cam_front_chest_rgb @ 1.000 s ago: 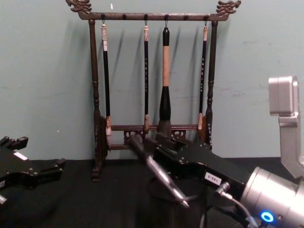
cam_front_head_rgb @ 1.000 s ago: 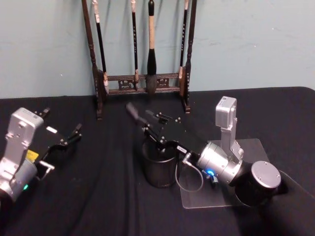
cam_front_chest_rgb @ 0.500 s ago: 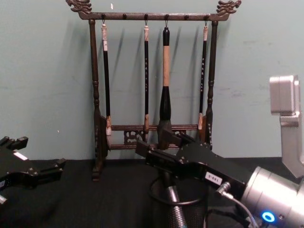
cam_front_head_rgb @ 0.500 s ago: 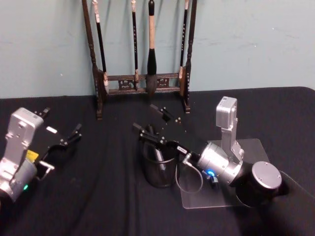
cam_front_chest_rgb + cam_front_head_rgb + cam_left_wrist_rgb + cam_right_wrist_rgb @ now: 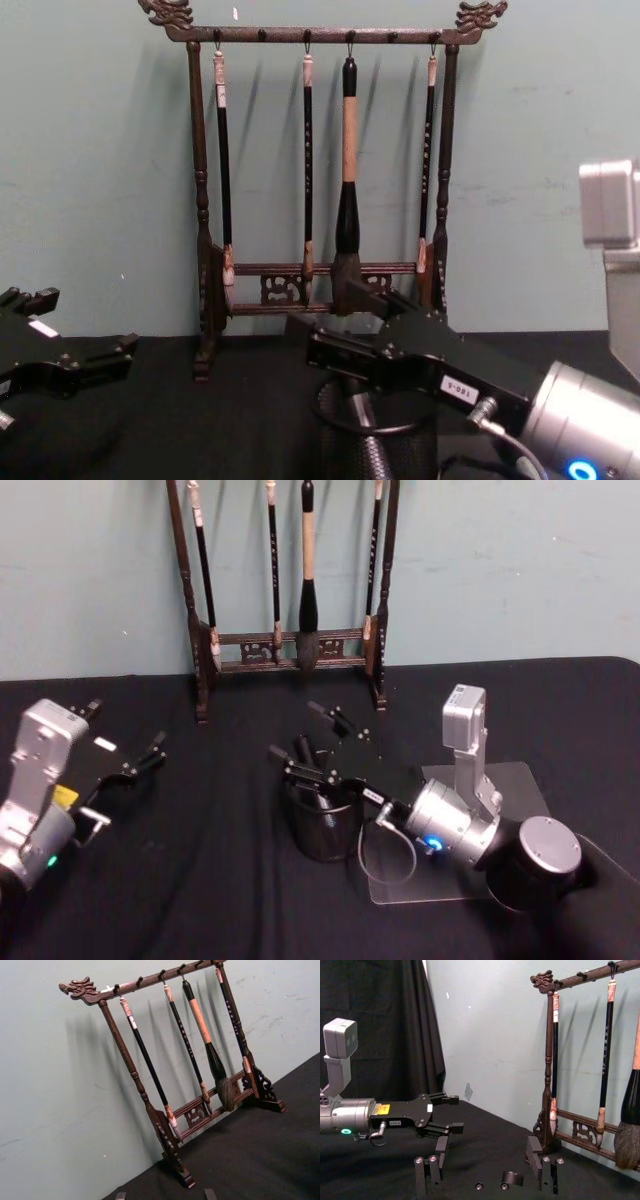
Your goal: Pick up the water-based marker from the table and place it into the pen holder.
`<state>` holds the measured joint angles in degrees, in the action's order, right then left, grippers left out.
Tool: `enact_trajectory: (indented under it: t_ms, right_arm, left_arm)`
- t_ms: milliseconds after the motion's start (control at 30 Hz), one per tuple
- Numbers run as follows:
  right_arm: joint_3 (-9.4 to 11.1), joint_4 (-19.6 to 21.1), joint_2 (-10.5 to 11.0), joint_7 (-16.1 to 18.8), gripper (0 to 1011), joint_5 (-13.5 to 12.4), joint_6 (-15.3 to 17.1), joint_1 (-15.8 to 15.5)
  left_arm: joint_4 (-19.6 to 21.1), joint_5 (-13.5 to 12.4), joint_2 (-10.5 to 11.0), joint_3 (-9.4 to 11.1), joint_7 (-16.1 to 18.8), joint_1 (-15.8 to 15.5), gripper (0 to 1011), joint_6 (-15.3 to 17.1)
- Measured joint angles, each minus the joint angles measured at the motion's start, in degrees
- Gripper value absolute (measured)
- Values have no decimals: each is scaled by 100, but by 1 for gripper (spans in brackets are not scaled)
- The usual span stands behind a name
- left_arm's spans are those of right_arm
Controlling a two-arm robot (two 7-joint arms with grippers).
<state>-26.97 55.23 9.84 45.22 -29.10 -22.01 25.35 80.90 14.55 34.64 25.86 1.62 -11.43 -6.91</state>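
- The water-based marker (image 5: 307, 756) stands inside the pen holder (image 5: 322, 836), leaning, with its upper end above the rim. By judgement, the placing itself is done and what remains is the retreat of the arm.
- The right pincer (image 5: 292, 729) hangs just above the pen holder with its two fingers apart, one on each side of the marker's upper end; it holds nothing.
- The left pincer (image 5: 456, 1114) is well apart from the pen holder, on the robot's left side, low over the table (image 5: 200, 870), also with fingers apart and empty.
- First risk: the marker's top lies between the open fingers. If the right arm pulls away sideways and not upward, a finger may catch the marker and drag it out of the pen holder.
- Second risk: the pen holder looks light and is not fixed. A low finger that touches its rim could push it or tip it over, and the marker would roll onto the table.
- Third risk: the cable loop (image 5: 388, 852) of the right arm hangs just beside the pen holder and may brush its wall when the arm moves.
- Fourth risk: the brush rack (image 5: 290, 637) stands behind the pen holder, so a retreat that swings forward could strike the hanging brushes.
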Motion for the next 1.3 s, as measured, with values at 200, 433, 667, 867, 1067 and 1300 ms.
enact_trajectory:
  t_ms: [200, 433, 667, 867, 1067, 1300]
  right_arm:
    - [43, 410, 186, -190, 1002, 1, 40, -206]
    - [131, 988, 434, -471, 1002, -23, 381, -436]
    - [204, 1826, 796, -942, 1002, -35, 962, -836]
    - [312, 2389, 954, -1437, 1002, 156, 1155, -1101]
    - [472, 2723, 1024, -1618, 1002, 116, 1249, -1334]
    - [935, 3388, 1243, -2248, 1002, -180, 1924, -1982]
  left_arm:
    - [0, 0, 0, 0, 0, 0, 1009, 0]
    - [0, 0, 0, 0, 0, 0, 1009, 0]
    - [0, 0, 0, 0, 0, 0, 1009, 0]
    - [0, 0, 0, 0, 0, 0, 1009, 0]
    - [0, 0, 0, 0, 0, 0, 1009, 0]
    - [0, 0, 0, 0, 0, 0, 1009, 0]
